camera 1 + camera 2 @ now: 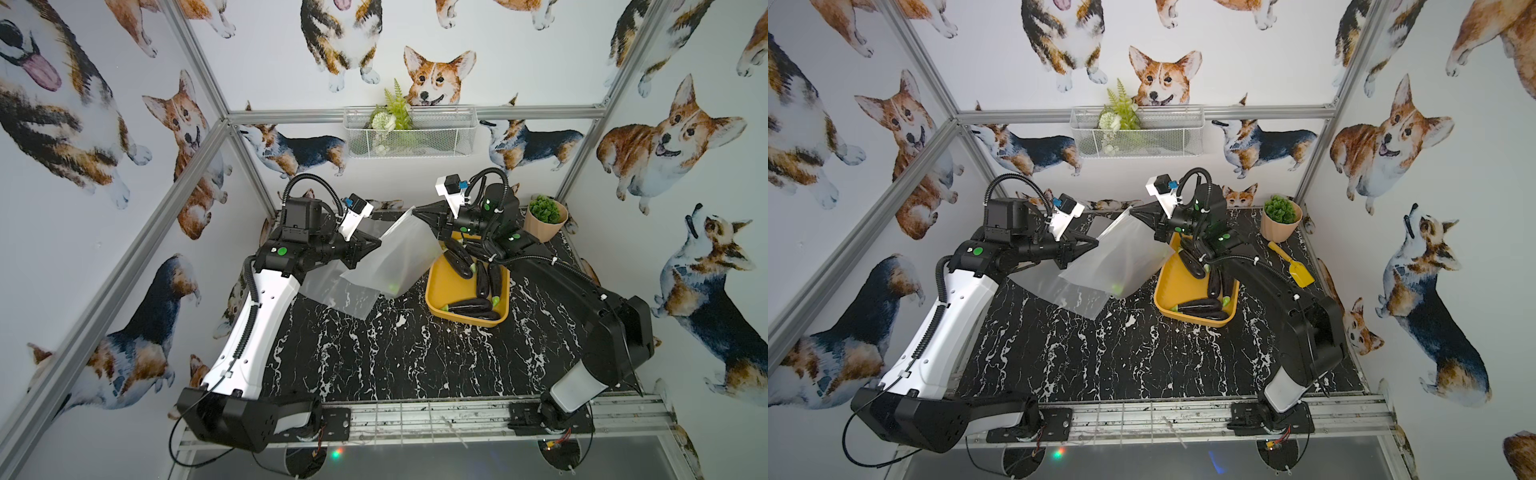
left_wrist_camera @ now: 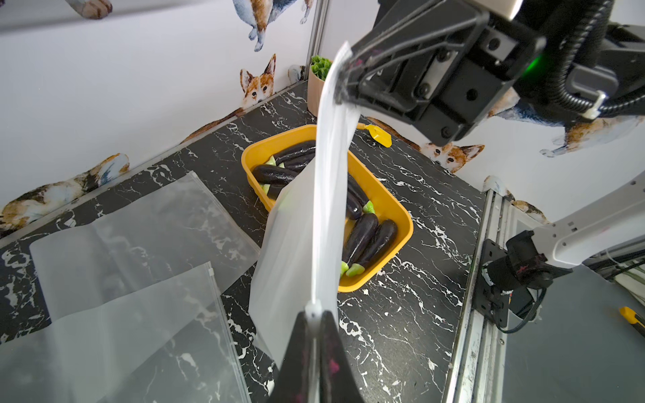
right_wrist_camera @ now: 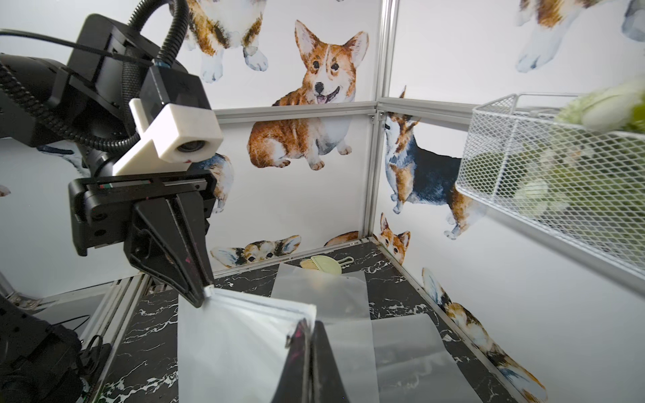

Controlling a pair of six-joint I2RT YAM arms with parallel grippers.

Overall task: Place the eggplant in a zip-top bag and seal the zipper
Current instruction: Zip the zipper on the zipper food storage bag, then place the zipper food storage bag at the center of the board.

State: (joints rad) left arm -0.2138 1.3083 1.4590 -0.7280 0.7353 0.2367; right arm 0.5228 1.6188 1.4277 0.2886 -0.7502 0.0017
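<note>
Frosted plastic zip-top bag hangs between two clenched grippers.
Left gripper pinches one end of the bag's top edge and right gripper pinches the other end, so the edge is pulled flat above the black marble table. Shiny purple eggplants lie in the yellow plastic tray, just beside and below the bag, under the right arm, which is nearer. Most point along the tray. A small green spot shows low in the bag; I cannot tell if an eggplant is inside, or if the zipper is shut.
</note>
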